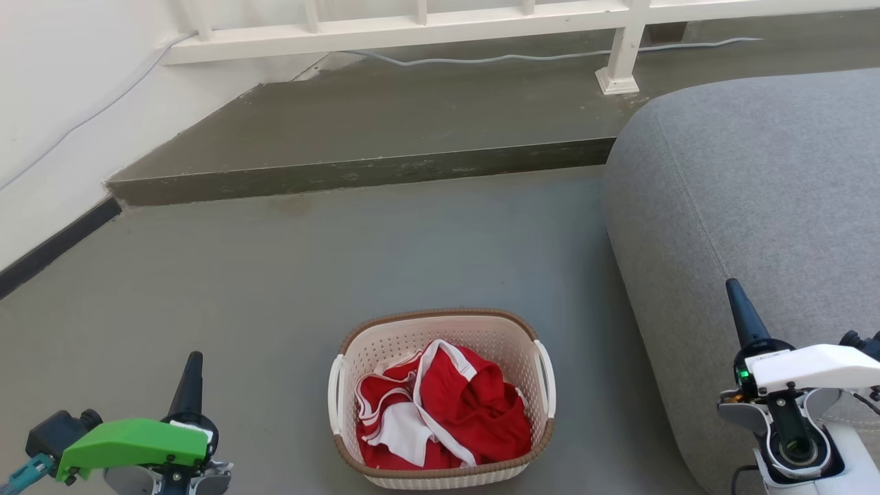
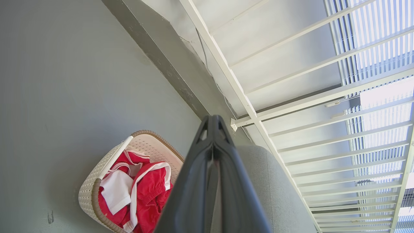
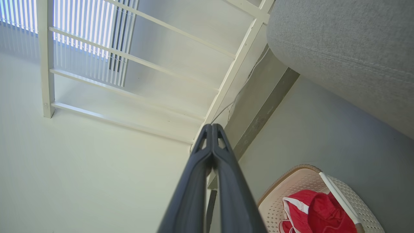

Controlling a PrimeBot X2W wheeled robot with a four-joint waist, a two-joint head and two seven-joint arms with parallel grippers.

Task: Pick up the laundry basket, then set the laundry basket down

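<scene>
The laundry basket [image 1: 440,337] is seen standing upright on the grey floor [image 1: 275,275], just beside the grey sofa [image 1: 756,192] and between the two arms, with red-and-white clothes [image 1: 447,412] heaped inside it. The left gripper [image 1: 195,361] is held off to the basket's left, and the right gripper [image 1: 733,289] is seen against the sofa's side to its right. The fingers of each are pressed together on nothing, tips pointing away from the robot, and neither gripper is touching the basket. Such a scene is fitted equally by a basket waiting to be lifted and by one already put back down and let go (the pictures do not settle which), so no particular move can be prescribed. What can be judged is how the basket should be handled whenever it is carried. The two white side handles [image 1: 548,378] are best taken together, one by each arm, so that the load is kept level. The perforated plastic wall is likely to flex if squeezed, the loose clothes may be spilled by a tilt, and room should be kept from the sofa on the right.
</scene>
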